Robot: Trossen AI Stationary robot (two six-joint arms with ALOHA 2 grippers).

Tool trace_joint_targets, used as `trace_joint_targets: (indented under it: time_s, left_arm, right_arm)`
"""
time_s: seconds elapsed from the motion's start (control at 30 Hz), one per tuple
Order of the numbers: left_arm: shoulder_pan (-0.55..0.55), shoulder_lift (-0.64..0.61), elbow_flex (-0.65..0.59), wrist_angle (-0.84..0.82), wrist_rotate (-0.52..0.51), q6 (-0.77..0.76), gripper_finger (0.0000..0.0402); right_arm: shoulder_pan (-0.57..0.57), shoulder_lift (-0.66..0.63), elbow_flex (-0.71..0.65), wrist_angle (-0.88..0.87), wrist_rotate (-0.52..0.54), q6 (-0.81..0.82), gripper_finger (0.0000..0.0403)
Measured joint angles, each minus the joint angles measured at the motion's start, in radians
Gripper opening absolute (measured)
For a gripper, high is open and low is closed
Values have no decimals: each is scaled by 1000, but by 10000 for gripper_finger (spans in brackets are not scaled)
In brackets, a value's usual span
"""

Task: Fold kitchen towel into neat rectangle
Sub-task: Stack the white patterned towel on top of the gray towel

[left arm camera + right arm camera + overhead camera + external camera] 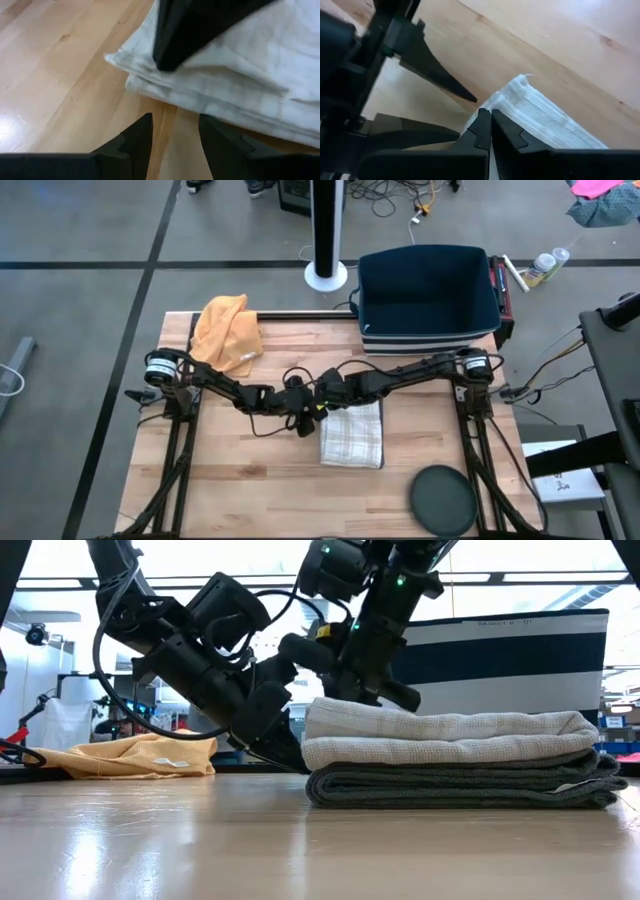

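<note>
The kitchen towel (352,436) lies folded into a thick rectangle on the wooden table (250,490). It is white with a faint check, and the low view shows several stacked layers (450,755). My left gripper (175,137) is open and low beside the towel's left edge, with bare table between its fingers. My right gripper (490,117) is shut and slants down over the towel's far left corner (522,92). One of its dark fingers (175,40) shows above that corner in the left wrist view. My right gripper's shut fingers come from above, slanting down at the top layer near the towel's far left corner (150,67). Nothing shows between them. I cannot tell whether the tips touch the cloth. The towel lies flat on the table.
An orange cloth (228,330) lies bunched at the table's far left. A dark blue bin (428,300) stands at the far right, and a black round disc (443,500) lies near the front right. Bare wood lies in front of the towel.
</note>
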Motion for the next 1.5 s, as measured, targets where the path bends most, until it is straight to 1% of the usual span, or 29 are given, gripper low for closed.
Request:
trace_joint_targets:
  time_s: [0.1, 0.2, 0.47, 0.57, 0.7, 0.77, 0.83, 0.9, 1.03, 1.13, 1.17, 1.23, 1.3, 1.5]
  left_arm:
    - [1, 0, 0, 1, -2, -1, 152]
    - [1, 0, 0, 7, -4, -1, 152]
    - [1, 0, 0, 9, -3, 0, 152]
    - [0, 0, 1, 10, 2, 6, 152]
    - [-7, -23, 2, -4, 2, 65, 152]
    - [-13, -54, 1, -63, -20, 81, 152]
    - [-21, -91, -2, -116, -45, 88, 152]
    - [-33, -142, -11, -146, -50, 100, 152]
    - [-76, -239, -14, -131, -51, 115, 152]
    - [-110, -281, -14, -101, -51, 129, 152]
    - [-120, -288, -14, -96, -51, 132, 152]
    - [-136, -290, -14, -74, -51, 133, 152]
    - [-148, -286, -14, -56, -49, 132, 152]
    - [-169, -240, -9, 72, 10, 105, 152]
  right_arm:
    - [1, 4, -1, -6, 18, -4, 8]
    - [1, 0, -1, -6, 40, -16, 28]
    - [0, -2, 26, -11, 46, -69, 125]
    - [0, -23, 46, -13, 47, -98, 161]
    - [23, -78, 68, -114, 58, -127, 195]
    - [49, -109, 68, -183, 76, -141, 206]
    - [79, -142, 59, -272, 119, -141, 213]
    - [106, -167, 34, -333, 152, -135, 218]
    - [140, -195, -79, -353, 129, -86, 216]
    - [147, -227, -175, -329, 118, -13, 208]
    - [153, -245, -204, -290, 126, 13, 205]
    - [184, -293, -267, -178, 176, 11, 198]
    - [222, -361, -330, -24, 214, -34, 192]
    - [270, -543, -555, 274, 261, -211, 171]
